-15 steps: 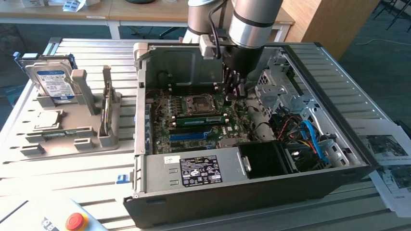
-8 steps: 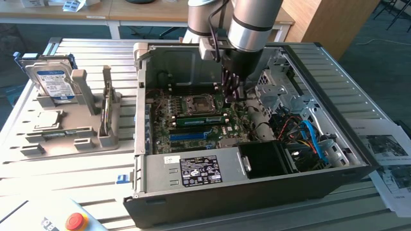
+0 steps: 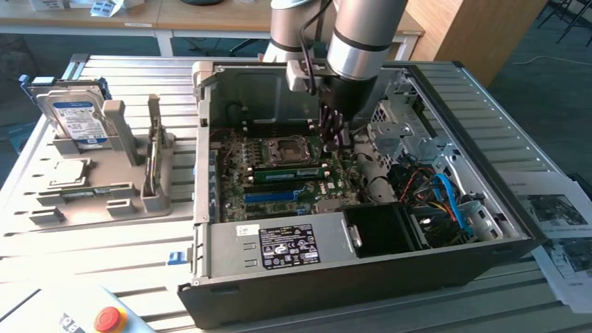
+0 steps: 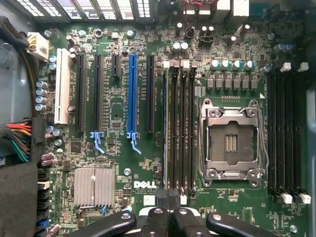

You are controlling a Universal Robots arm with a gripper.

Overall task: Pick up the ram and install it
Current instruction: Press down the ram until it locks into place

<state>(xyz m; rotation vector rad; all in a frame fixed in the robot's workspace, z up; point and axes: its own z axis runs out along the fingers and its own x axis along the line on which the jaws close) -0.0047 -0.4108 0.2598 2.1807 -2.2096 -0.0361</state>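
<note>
over the open case [image 3: 370, 277], the gripper [image 3: 335, 135] hangs with fingers together just above the board [image 4: 123, 148]. the ram [image 3: 288, 173] looks already seated, a green stick lying in a slot beside the cpu socket [image 4: 231, 143]. to finish well, i judge, press evenly along its top edge until both end clips [image 4: 180, 64] latch, staying square to the slot.
</note>
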